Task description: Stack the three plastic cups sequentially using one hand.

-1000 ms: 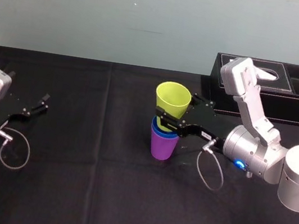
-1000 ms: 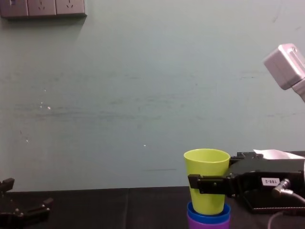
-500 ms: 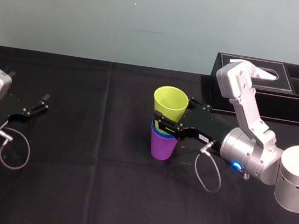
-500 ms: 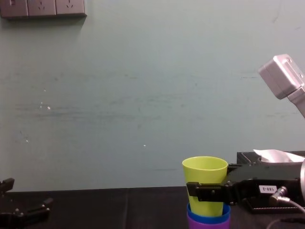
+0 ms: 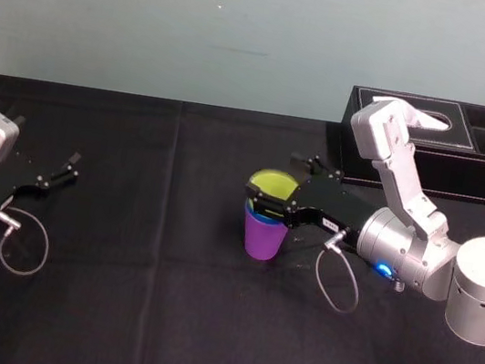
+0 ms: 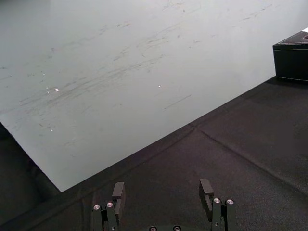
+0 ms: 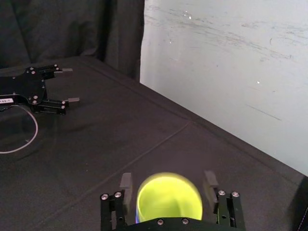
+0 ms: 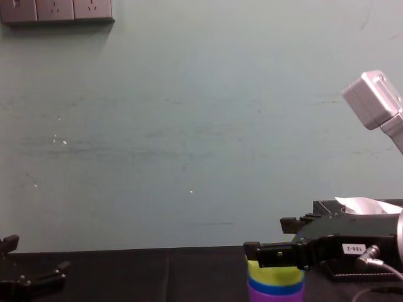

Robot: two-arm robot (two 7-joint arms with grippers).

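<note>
- Stack of the three plastic cups sits mid-table on the black cloth (image 5: 159, 298), left and a bit nearer than the black tissue box (image 5: 430, 161).
- Purple cup (image 5: 264, 236) is at the bottom, upright on the cloth.
- Blue cup (image 8: 276, 289) sits inside the purple one; you see just its rim band.
- Yellow-green cup (image 5: 271, 185) is still dropping into the blue one, with its rim and a short band of wall above the blue rim. It looks blurred in the right wrist view.
- Right gripper (image 7: 168, 182) reaches in from the right at cup-rim height and straddles the yellow-green cup.
- Its fingers (image 7: 126, 185) are spread apart, one on the near side of the cup and one on the far side. The wrist view shows a thin gap between each finger and the cup wall, so you get no grasp here.
- From the chest view you see the near finger level with the yellow-green rim and the far finger slightly higher behind it.
- Left gripper (image 6: 162, 184) is parked low over the cloth at the far left of the table, well apart from the cups, with its fingers spread wide and nothing between them.
</note>
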